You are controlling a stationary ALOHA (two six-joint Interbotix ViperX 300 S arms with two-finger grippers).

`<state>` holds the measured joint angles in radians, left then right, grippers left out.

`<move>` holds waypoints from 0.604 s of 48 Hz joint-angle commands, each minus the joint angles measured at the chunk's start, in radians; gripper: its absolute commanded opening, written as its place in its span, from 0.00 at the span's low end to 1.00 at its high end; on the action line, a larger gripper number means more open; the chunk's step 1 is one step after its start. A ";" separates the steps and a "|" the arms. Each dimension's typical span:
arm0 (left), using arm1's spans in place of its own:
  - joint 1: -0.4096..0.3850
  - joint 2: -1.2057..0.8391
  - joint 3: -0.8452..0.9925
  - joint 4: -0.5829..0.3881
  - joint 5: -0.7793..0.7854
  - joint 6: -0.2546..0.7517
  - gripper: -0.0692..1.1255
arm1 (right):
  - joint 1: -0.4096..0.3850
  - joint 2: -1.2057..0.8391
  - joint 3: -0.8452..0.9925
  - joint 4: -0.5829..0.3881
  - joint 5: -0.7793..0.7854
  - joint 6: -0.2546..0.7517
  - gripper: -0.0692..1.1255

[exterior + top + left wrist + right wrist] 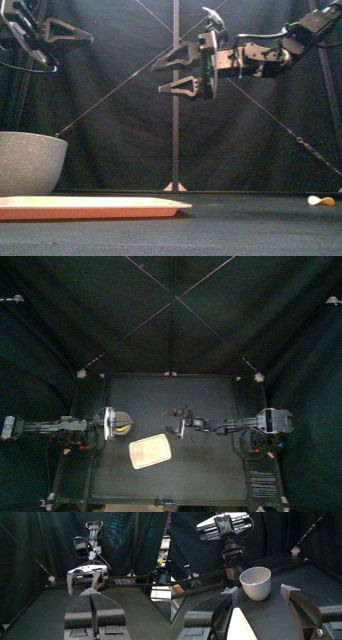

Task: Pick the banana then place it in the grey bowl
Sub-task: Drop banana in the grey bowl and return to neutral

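The tall grey speckled cup (27, 162) stands at the table's left, right beside my left gripper (110, 424), whose jaws are shut and hold nothing. My right gripper (187, 66) hangs open and bare high above the table's middle. It faces the cup (256, 582), which shows between its jaws in the right wrist view but well beyond them. A small yellow and white thing (318, 200), not the banana, which shows yellow inside the cup, lies on the table at the far right of the front view; it is too small to name. I cannot find it in the other views.
The flat pink tray (150, 453) lies near the table's front, just right of the cup. Its corner (238, 626) shows under my right gripper. In the left wrist view the right gripper (85, 582) hangs opposite the left one.
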<state>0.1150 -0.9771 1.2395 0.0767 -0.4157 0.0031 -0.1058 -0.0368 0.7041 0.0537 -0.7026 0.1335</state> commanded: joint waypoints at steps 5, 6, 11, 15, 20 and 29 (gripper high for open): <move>0.005 0.003 -0.002 0.003 -0.008 0.000 0.06 | 0.011 -0.115 0.061 0.000 -0.008 -0.003 0.90; 0.005 0.003 0.000 0.002 -0.008 0.000 0.06 | 0.011 -0.120 0.066 -0.002 -0.008 -0.003 0.90; 0.006 0.003 0.008 0.002 -0.009 0.000 0.06 | 0.011 -0.130 0.089 0.000 -0.008 -0.002 0.90; 0.006 0.003 0.011 0.000 -0.008 0.000 0.06 | 0.011 -0.132 0.098 0.000 -0.008 0.000 0.90; 0.006 0.003 0.009 0.000 -0.009 0.000 0.06 | 0.011 -0.130 0.101 0.000 -0.008 0.000 0.90; 0.006 0.003 0.009 0.002 -0.008 0.000 0.06 | 0.011 -0.127 0.110 0.000 -0.008 -0.003 0.90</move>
<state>0.1197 -0.9771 1.2640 0.0767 -0.4157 0.0031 -0.0936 -0.1365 0.8207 0.0522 -0.7026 0.1319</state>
